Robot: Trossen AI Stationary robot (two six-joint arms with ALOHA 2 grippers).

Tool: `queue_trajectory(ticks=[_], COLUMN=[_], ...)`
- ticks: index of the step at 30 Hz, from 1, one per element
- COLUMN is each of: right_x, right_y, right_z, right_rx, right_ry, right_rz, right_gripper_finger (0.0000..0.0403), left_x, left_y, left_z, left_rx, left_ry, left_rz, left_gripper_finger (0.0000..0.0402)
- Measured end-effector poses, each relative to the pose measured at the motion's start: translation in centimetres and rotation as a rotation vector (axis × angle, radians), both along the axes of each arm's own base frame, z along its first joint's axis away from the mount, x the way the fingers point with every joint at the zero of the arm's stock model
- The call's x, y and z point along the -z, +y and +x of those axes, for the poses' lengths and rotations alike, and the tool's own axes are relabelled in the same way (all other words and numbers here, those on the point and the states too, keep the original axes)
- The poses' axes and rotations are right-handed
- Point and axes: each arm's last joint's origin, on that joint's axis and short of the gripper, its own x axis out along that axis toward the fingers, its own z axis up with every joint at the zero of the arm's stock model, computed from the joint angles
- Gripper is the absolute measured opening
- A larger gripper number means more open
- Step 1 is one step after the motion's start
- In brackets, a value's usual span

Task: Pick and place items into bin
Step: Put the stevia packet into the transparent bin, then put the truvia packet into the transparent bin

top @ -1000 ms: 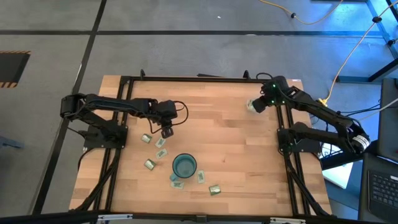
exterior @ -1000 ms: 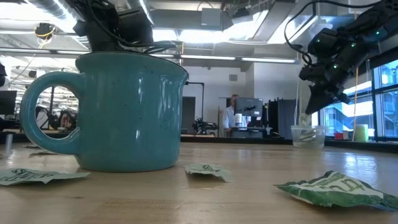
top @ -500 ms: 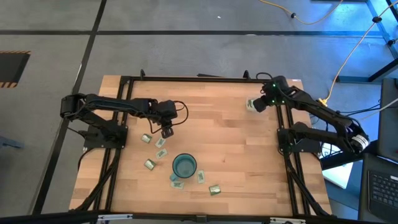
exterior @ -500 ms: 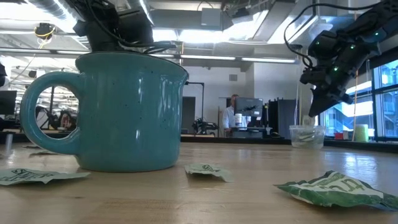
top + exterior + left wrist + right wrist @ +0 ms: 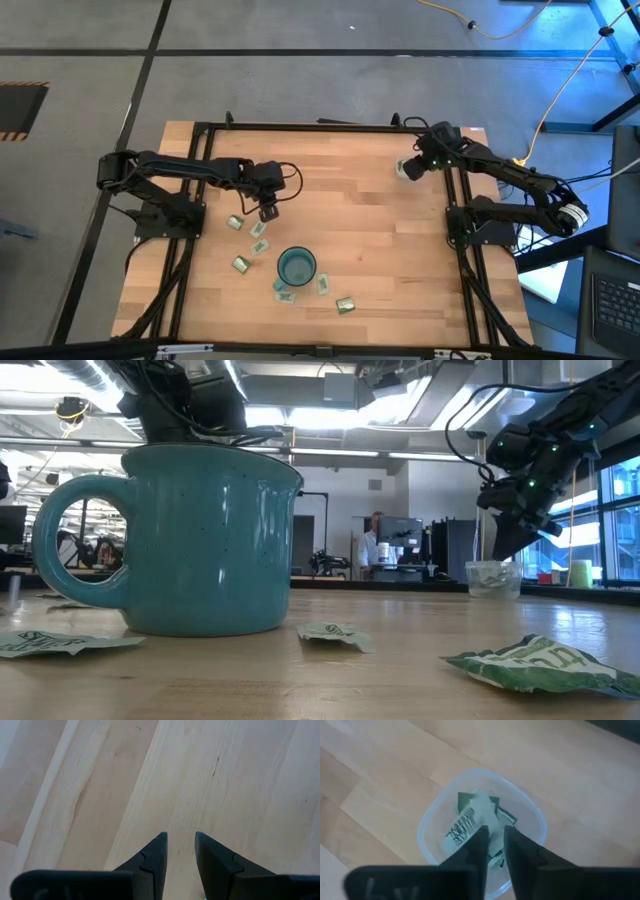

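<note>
The bin (image 5: 408, 169) is a small clear cup standing near the table's far right edge, also in the low view (image 5: 493, 577). Green and white packets (image 5: 470, 822) lie inside it. My right gripper (image 5: 496, 832) hangs just above the bin's mouth (image 5: 497, 550), pointing steeply down, fingers a narrow gap apart. My left gripper (image 5: 268, 212) stands open over bare wood (image 5: 180, 840) at the left. Several packets (image 5: 258, 230) lie flat on the table below it and around the teal mug (image 5: 297, 266).
The teal mug (image 5: 200, 540) stands near the table's front middle, with packets (image 5: 540, 665) around it. Black frame rails (image 5: 200, 150) run along the table's left, right and far sides. Bare wood lies between the two arms.
My right gripper has tipped a little further down over the bin and sunk slightly toward its mouth.
</note>
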Motion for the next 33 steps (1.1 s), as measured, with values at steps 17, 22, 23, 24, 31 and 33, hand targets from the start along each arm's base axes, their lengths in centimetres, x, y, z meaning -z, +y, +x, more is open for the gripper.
queue_trajectory(ticks=[17,22,23,24,31,33], right_x=[-1.4,-1.6,-1.6,-1.6,-1.6,-1.6], right_y=[0.0,0.1,0.1,0.1,0.2,0.2], right_z=[-0.4,-0.4,-0.4,-0.4,-0.5,-0.5], right_rx=[0.059,0.058,0.058,0.058,0.058,0.058], right_ry=[0.001,-0.008,-0.009,-0.007,-0.005,-0.005], right_rz=[-0.139,-0.152,-0.153,-0.151,-0.148,-0.148], right_gripper_finger=[0.0162,0.0163,0.0163,0.0163,0.0163,0.0163], left_x=[0.4,1.2,1.3,1.4,3.2,3.7], left_y=[-3.2,-4.2,-4.2,-4.3,-4.4,-4.4], left_z=[-4.4,-4.8,-4.8,-4.9,-5.6,-5.7], left_rx=[-0.039,-0.02,-0.03,-0.036,-0.064,-0.063], left_ry=[0.356,0.384,0.388,0.39,0.407,0.413], left_rz=[-0.142,-0.132,-0.132,-0.132,-0.137,-0.151], left_gripper_finger=[0.0084,0.0088,0.0088,0.0088,0.0088,0.0088])
